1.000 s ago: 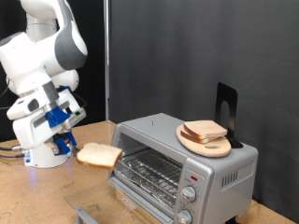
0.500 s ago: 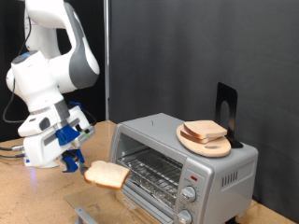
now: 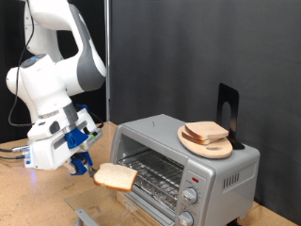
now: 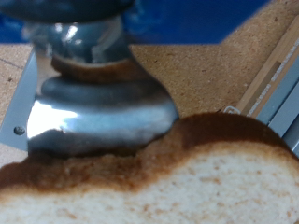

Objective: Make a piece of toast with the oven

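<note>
The piece of toast [image 3: 115, 176], a pale slice with a brown crust, hangs in the air just in front of the oven's open mouth. My gripper [image 3: 87, 166] holds its edge at the exterior view's left. In the wrist view the toast [image 4: 177, 187] fills the lower half, with a metal finger [image 4: 98, 112] pressed against its crust. The silver oven [image 3: 188, 160] stands at the exterior view's right, with its door down, its wire rack [image 3: 155, 169] showing and two knobs [image 3: 190, 196] at its front right.
A round wooden board [image 3: 207, 142] with two more bread slices [image 3: 204, 131] lies on the oven's top, beside a black stand [image 3: 227, 111]. The oven's glass door [image 3: 99, 215] lies open near the exterior view's bottom. Wooden tabletop [image 3: 33, 193] spreads to the left.
The arm has carried the toast down and to the exterior view's right, from beside the oven's left corner to just in front of the rack opening.
</note>
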`<move>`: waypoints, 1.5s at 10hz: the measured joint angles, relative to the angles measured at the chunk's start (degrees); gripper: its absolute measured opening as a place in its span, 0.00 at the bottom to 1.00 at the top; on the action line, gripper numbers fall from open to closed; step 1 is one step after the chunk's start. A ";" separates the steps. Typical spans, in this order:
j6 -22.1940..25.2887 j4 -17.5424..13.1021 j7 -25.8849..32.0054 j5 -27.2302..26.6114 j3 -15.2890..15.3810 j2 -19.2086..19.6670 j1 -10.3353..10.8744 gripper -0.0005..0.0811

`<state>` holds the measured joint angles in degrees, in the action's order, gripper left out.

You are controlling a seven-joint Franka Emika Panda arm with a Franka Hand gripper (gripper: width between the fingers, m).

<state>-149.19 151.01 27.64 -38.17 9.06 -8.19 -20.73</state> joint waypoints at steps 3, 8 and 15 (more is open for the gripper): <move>-2.64 -0.08 -1.37 -1.28 2.58 0.78 1.12 0.49; -2.28 -0.25 -12.09 7.97 8.18 0.75 1.49 0.49; 12.21 1.28 -6.41 18.50 10.72 -5.80 2.27 0.49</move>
<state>-136.98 152.29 21.24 -19.67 19.78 -14.00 -18.45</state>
